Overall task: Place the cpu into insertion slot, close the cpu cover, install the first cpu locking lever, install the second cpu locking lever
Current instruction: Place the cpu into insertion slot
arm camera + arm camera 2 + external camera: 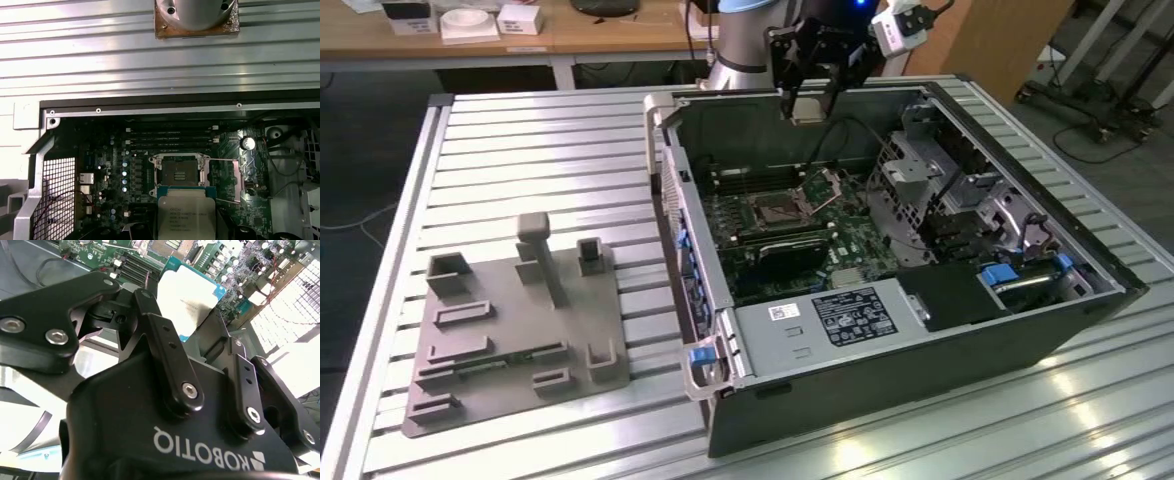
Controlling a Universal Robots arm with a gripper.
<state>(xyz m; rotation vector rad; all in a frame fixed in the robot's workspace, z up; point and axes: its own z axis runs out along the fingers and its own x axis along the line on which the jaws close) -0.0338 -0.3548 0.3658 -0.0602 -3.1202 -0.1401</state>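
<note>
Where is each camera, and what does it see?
Exterior view: off the arm, looking down into the open black computer case on the slatted metal table; the arm's black tool hangs above.
Second wrist view: on the wrist, looking past the tool's black fingers toward the green circuit board.
First wrist view: on the wrist, looking down at the square dark insertion slot; a round silvery part, maybe the arm's base, shows.
Both wrist views share the small silvery-grey square cpu in the tool.
</note>
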